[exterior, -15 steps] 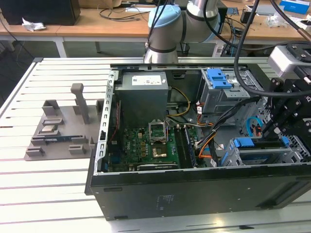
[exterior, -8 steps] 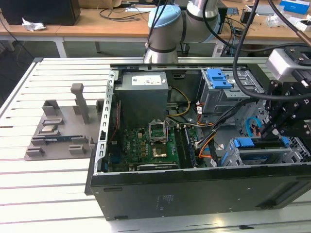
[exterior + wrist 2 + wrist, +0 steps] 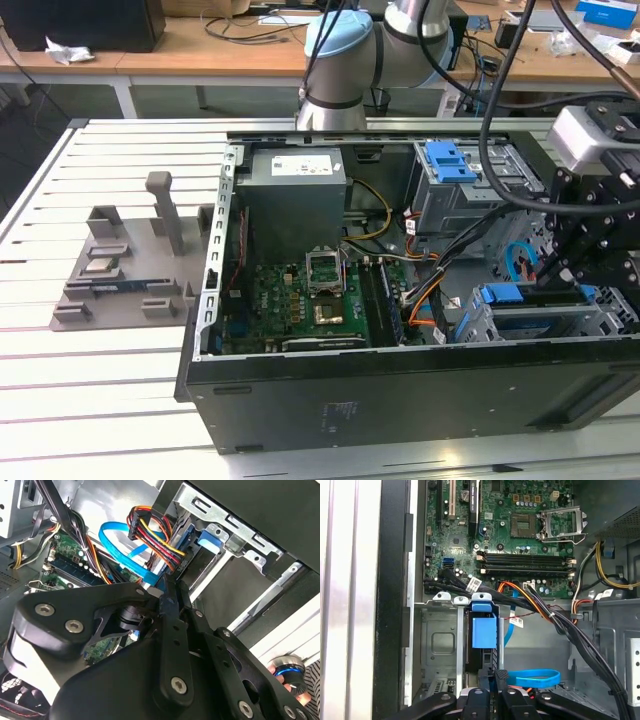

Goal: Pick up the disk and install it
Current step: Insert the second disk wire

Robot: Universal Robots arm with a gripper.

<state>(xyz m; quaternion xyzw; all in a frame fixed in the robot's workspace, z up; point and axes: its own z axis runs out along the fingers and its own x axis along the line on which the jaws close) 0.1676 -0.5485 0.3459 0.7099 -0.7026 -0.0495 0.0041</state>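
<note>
Disk (image 3: pixel 484 632) sat on edge in the drive cage (image 3: pixel 442 645) at the computer case's (image 3: pixel 400 390) front corner, blue rail end facing out; gripper (image 3: pixel 500 677) was right at that end, fingers drawn nearly together; couldn't tell whether they pinched the rail or just pressed on it. My read: seating was underway, not finished; push needed to run straight along the cage guides, no tilt, slow; blue data cable (image 3: pixel 535 678) lay just beside the fingers and looked likely to snag.
</note>
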